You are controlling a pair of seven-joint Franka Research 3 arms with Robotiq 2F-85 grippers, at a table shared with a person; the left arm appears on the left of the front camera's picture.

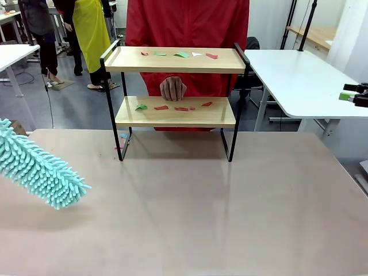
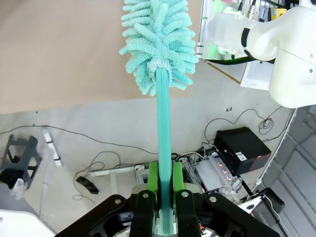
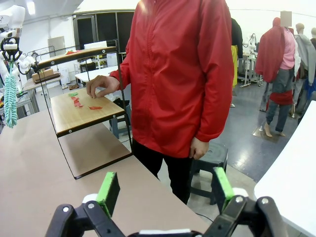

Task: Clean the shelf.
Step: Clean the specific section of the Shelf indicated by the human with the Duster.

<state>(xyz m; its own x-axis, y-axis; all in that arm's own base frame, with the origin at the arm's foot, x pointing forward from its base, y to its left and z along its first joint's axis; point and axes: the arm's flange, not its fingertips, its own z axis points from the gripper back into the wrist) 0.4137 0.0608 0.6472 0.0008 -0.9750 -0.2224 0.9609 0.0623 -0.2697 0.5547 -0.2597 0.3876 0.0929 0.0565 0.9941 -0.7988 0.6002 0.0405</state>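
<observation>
One teal duster (image 1: 40, 172) low at left over table (image 1: 201, 218), fluffy head angled down toward the middle, handle clamped tight between pads of left gripper (image 2: 165, 173). Centre, near table's far edge: shelf (image 1: 175, 68) standing upright, coloured paper scraps (image 1: 181, 54) scattered on both boards, person's hand (image 1: 172, 88) resting at back of lower board. Far right: right gripper (image 3: 166, 183), jaws spread wide, gripping nothing.

Robotics lab, clearly: cables (image 2: 265, 123) and a black electronics box (image 2: 242, 148) on the floor (image 2: 98, 113) beyond the left gripper (image 2: 165, 173), white tables (image 1: 299, 80), people (image 3: 279, 74) standing.
</observation>
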